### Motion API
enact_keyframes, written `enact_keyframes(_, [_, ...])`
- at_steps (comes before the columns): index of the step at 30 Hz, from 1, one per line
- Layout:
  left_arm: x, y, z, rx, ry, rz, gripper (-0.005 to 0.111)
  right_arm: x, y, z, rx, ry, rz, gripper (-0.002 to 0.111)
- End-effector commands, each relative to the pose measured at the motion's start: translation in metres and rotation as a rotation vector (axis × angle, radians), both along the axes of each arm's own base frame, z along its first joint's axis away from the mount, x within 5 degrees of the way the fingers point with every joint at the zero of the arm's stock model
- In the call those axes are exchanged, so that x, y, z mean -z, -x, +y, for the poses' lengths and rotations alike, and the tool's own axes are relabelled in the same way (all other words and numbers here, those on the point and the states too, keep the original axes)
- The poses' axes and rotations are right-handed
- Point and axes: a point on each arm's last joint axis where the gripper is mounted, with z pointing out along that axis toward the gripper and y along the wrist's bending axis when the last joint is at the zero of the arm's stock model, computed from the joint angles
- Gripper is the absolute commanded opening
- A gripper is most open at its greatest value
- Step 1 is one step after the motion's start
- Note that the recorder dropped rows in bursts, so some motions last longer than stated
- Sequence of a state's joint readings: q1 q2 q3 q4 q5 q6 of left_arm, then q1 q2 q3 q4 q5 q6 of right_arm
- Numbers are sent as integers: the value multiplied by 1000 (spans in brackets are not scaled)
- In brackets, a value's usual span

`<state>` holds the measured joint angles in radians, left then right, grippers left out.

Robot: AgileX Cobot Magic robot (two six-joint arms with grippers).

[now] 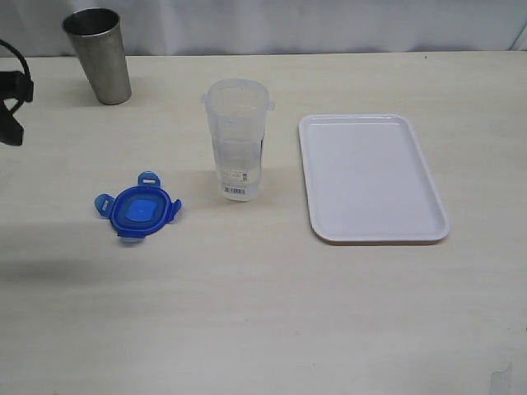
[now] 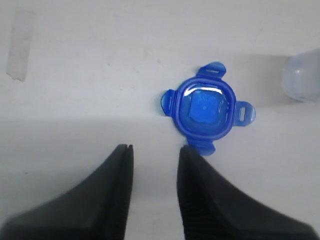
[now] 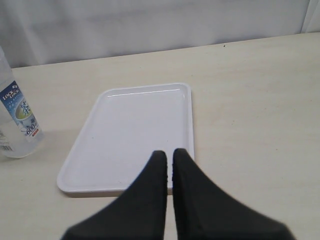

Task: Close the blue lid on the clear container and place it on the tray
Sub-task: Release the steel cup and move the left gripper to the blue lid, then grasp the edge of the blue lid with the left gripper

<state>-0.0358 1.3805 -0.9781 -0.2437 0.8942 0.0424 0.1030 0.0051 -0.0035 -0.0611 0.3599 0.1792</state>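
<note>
The blue lid (image 1: pixel 137 207) lies flat on the table, left of the clear container (image 1: pixel 237 138), which stands upright and uncovered, its barcode sticker low on its side. The white tray (image 1: pixel 370 177) lies to the container's right with nothing on it. In the left wrist view my left gripper (image 2: pixel 155 148) hovers open above the table, just short of the blue lid (image 2: pixel 205 107), with nothing between its fingers. Only a dark part of the left arm (image 1: pixel 12 99) shows at the exterior view's left edge. My right gripper (image 3: pixel 169 153) is shut and empty, above the tray's (image 3: pixel 125 125) near rim; the clear container (image 3: pixel 15 120) shows at that view's edge.
A grey steel cup (image 1: pixel 99 53) stands at the back left of the table. A white curtain hangs along the table's far edge. Bare tabletop stretches across the front.
</note>
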Motion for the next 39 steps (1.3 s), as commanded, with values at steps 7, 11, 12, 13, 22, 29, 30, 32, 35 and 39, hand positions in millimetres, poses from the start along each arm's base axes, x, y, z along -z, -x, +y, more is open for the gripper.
enact_keyframes(7, [73, -1, -21, 173, 190, -13, 46, 1, 0, 0, 6, 1, -4, 4])
enact_keyframes(11, [98, -7, -20, 173, 177, 62, 46, 1, 0, 0, 6, 1, -4, 4])
enact_keyframes(12, [105, -9, -20, 174, 173, 76, 46, 1, 0, 0, 6, 1, -4, 4])
enact_keyframes(13, [110, -11, -19, 172, 167, 87, 46, 1, 0, 0, 6, 1, -4, 4])
enact_keyframes(22, [124, -19, -20, 227, 160, 38, 46, 1, 0, 0, 6, 1, -4, 4])
enact_keyframes(29, [124, -19, -31, 316, 121, -1, 46, 1, 0, 0, 6, 1, -4, 4])
enact_keyframes(30, [124, -20, -32, 319, 111, -10, 46, 1, 0, 0, 6, 1, -4, 4])
enact_keyframes(32, [124, -21, -35, 338, 82, -34, 46, 1, 0, 0, 6, 1, -4, 4])
enact_keyframes(35, [124, -23, -34, 339, 62, -49, 46, 1, 0, 0, 6, 1, -4, 4])
enact_keyframes(39, [124, -23, -34, 346, 54, -50, 46, 1, 0, 0, 6, 1, -4, 4])
